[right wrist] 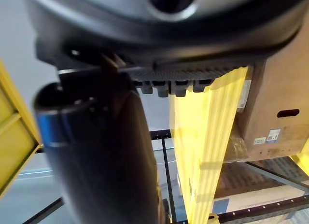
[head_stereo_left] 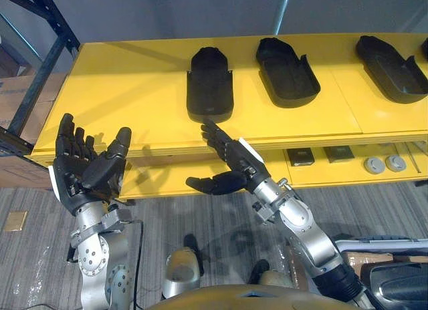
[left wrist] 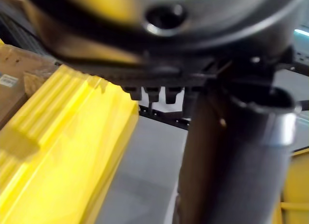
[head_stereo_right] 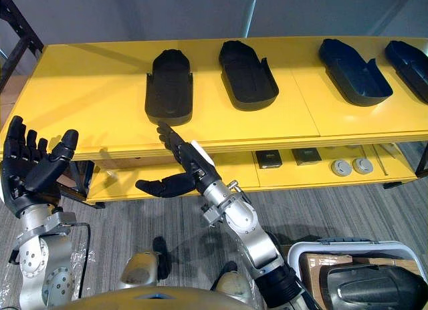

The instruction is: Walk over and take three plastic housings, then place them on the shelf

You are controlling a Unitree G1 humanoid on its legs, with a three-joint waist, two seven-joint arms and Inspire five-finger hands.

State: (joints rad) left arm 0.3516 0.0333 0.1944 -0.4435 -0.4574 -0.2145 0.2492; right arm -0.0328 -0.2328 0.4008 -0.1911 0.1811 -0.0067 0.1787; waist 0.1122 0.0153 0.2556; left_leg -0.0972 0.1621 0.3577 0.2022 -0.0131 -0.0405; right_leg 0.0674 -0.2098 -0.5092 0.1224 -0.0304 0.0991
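1. Housings, four of them in black plastic, lie open side up in a row on the top board of the yellow shelf (head_stereo_left: 120, 89). In the head views the first housing (head_stereo_left: 210, 83) is at 12 o'clock, the second housing (head_stereo_left: 287, 71) at 1 o'clock and the third housing (head_stereo_left: 391, 67) at 2 o'clock. The fourth housing (head_stereo_right: 409, 68) is beyond it at the picture's edge. None is in a hand.
2. The right hand (head_stereo_left: 231, 166) is near the centre. Its fingers (head_stereo_left: 212, 135) are straight and empty with the thumb spread, and the tips are just short of the first housing's near end. Whether they touch the board I cannot tell.
3. The left hand (head_stereo_left: 87, 166) is at 8 o'clock, palm inward, with fingers spread, relaxed and holding nothing. It is well apart from every housing.
4. Risks, as I judge them:
   - Straight fingers driven forward would shove the first housing toward 12 o'clock rather than take hold of it.
   - A low approach could strike the shelf's front edge.
   - The shell looks smooth and wide, so a one-handed pinch on its rim may slip. Because it lies near the front edge, a drag could tip it off.
5. Containers:
   - A white-rimmed bin (head_stereo_right: 348, 245) at 5 o'clock holds a dark moulded part (head_stereo_right: 374, 286), possibly another housing, beside cardboard (head_stereo_right: 314, 266).
   - The shelf's lower tier (head_stereo_left: 167, 180) carries two dark square parts (head_stereo_left: 299, 156) and two grey round discs (head_stereo_left: 374, 165) at 3 o'clock.
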